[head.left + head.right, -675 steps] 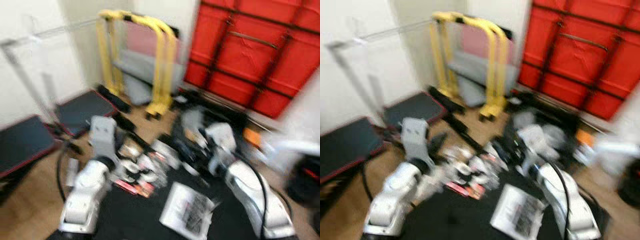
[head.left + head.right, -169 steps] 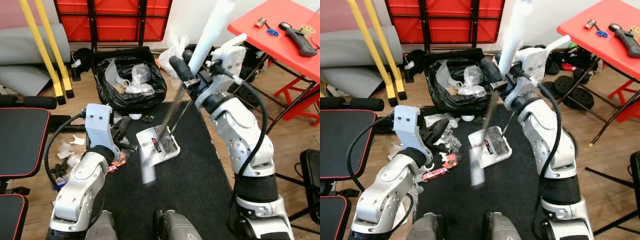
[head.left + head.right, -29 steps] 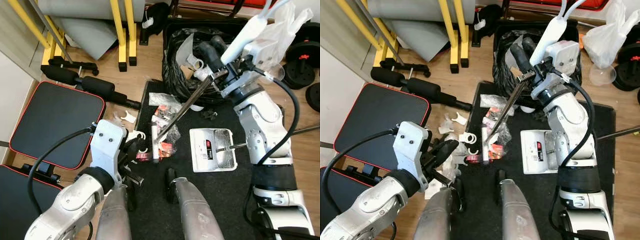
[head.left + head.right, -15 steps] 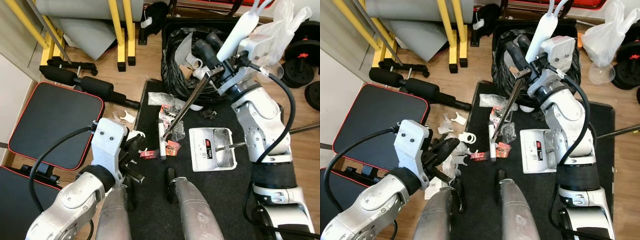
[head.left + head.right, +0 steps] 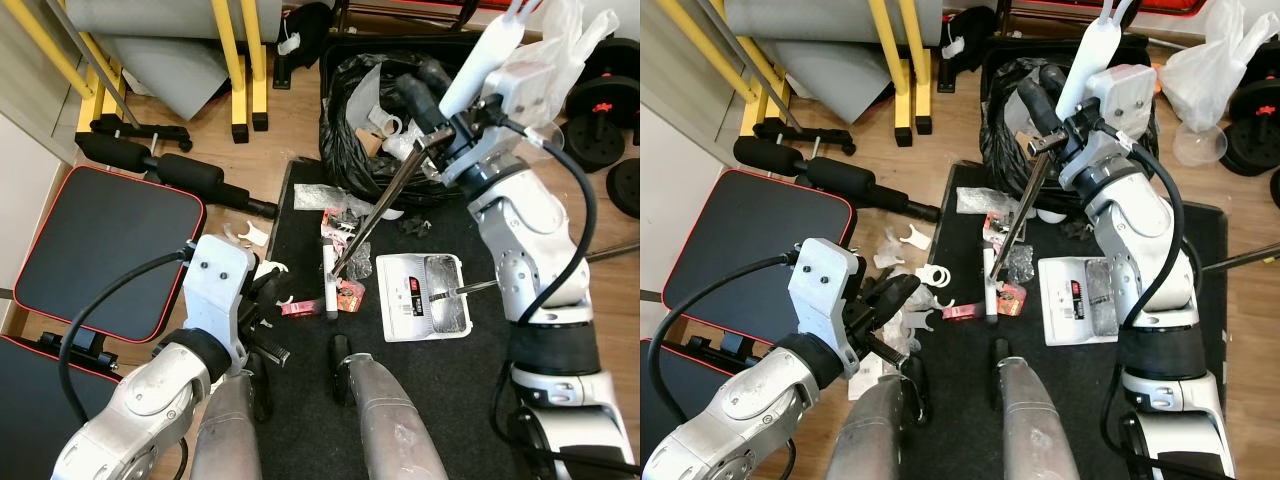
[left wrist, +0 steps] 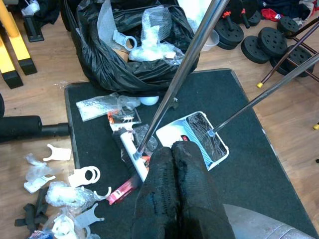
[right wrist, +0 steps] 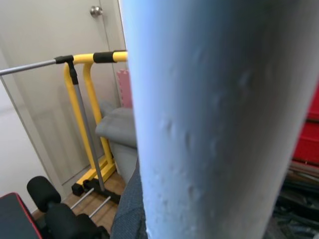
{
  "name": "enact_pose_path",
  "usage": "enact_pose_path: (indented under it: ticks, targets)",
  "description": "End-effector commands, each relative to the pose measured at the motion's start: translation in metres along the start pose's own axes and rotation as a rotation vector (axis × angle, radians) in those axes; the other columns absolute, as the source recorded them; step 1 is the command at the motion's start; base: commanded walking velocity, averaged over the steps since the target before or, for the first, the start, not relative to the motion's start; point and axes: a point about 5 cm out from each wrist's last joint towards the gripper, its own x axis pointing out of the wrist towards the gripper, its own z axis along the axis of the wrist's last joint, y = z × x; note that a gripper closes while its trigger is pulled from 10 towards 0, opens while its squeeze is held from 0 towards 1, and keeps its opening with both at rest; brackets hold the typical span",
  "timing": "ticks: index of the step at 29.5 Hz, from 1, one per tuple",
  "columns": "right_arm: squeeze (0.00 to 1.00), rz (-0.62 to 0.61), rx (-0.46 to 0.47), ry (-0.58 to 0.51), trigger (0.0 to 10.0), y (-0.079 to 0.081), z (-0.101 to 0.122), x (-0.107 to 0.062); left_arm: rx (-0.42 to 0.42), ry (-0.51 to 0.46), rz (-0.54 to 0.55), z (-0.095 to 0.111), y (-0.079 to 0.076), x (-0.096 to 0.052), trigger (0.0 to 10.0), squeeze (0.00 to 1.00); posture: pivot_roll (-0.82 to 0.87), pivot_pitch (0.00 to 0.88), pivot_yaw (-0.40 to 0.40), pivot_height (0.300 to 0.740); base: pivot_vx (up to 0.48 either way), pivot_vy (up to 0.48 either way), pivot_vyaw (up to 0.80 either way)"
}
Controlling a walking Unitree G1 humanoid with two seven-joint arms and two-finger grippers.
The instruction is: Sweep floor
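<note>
Since half a second ago our broom (image 5: 385,212) head has edged nearer the white dustpan (image 5: 425,297) on the black mat (image 5: 470,370). Wood floor; litter (image 5: 910,290) beside. Right gripper (image 5: 432,108) clamps the metal handle; left gripper (image 6: 172,164) closed, empty.

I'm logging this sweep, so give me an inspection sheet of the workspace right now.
Surface: black mat over wood floor.
Job's things: broom, head on the mat among litter; white dustpan flat on the mat beside it; open bin bag at the mat's far end.
Clutter: wrappers on the mat; white plastic scraps on the floor off its left edge.
Hands: right hand shut on broom; left hand shut, holding nothing, low over the scraps.
Cables: black cable looping along the left arm.
Surroundings: bench pad, yellow frame, weight plates.
</note>
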Motion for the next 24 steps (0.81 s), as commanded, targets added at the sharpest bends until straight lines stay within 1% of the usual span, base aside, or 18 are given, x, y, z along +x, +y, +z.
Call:
enact_pose_path:
  ticks: [1,9,14,17,18,19,20,24]
  targets:
    - [0.0,-0.005,-0.037,-0.065,0.0,-0.002,0.017,-0.001,-0.02,0.034,-0.083,-0.009,-0.006,-0.001,10.0,0.0,-0.11,0.456,-0.102,0.74,0.0,0.0,0.0]
    - [0.0,-0.016,-0.043,-0.066,0.0,-0.003,0.024,0.001,-0.023,0.033,-0.086,-0.009,-0.007,0.0,10.0,0.0,-0.12,0.454,-0.103,0.74,0.0,0.0,0.0]
    - [0.0,-0.008,-0.035,-0.026,0.0,0.0,0.018,0.001,-0.023,0.03,-0.086,-0.009,-0.007,0.0,10.0,0.0,-0.12,0.454,-0.105,0.74,0.0,0.0,0.0]
    - [0.0,0.01,0.004,-0.008,0.0,0.006,0.013,0.0,-0.022,0.028,-0.086,-0.008,-0.007,0.0,10.0,0.0,-0.12,0.453,-0.106,0.74,0.0,0.0,0.0]
    - [0.0,0.023,0.03,-0.009,8.9,0.009,0.013,0.0,-0.02,0.028,-0.087,-0.008,-0.007,0.0,10.0,0.0,-0.12,0.453,-0.106,0.74,0.0,0.0,0.0]
    - [0.0,0.041,0.058,-0.011,10.0,0.014,0.013,0.001,-0.019,0.028,-0.088,-0.008,-0.007,0.0,10.0,0.0,-0.12,0.453,-0.106,0.74,0.0,0.0,0.0]
    - [0.0,0.054,0.072,-0.012,10.0,0.017,0.013,0.001,-0.019,0.028,-0.089,-0.009,-0.007,0.0,10.0,0.0,-0.12,0.453,-0.106,0.74,0.0,0.0,0.0]
    - [0.0,0.063,0.08,-0.011,10.0,0.019,0.013,0.001,-0.02,0.028,-0.09,-0.009,-0.007,0.0,10.0,0.0,-0.12,0.451,-0.107,0.74,0.0,0.0,0.0]
